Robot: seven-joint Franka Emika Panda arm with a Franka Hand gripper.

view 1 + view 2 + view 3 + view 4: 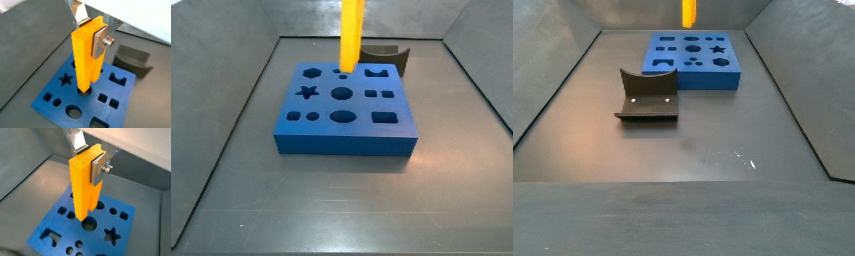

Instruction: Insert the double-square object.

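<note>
My gripper (91,31) is shut on the upper end of the double-square object (85,60), a long yellow-orange bar with a lengthwise groove, and holds it upright; both wrist views show this (90,159). One silver finger (100,41) presses its side. The bar's lower end (83,215) hangs in the air above the blue block (52,225). It has not entered a hole. In a side view the bar (349,35) only seems to come down to a hole in the far row of the block (345,140). My gripper is out of view in both side views.
The blue block (700,75) has several shaped holes: star, circles, squares. A dark fixture (647,97) stands on the grey floor beside the block, and also shows behind it (385,55) and in a wrist view (133,57). Sloping grey walls enclose the floor.
</note>
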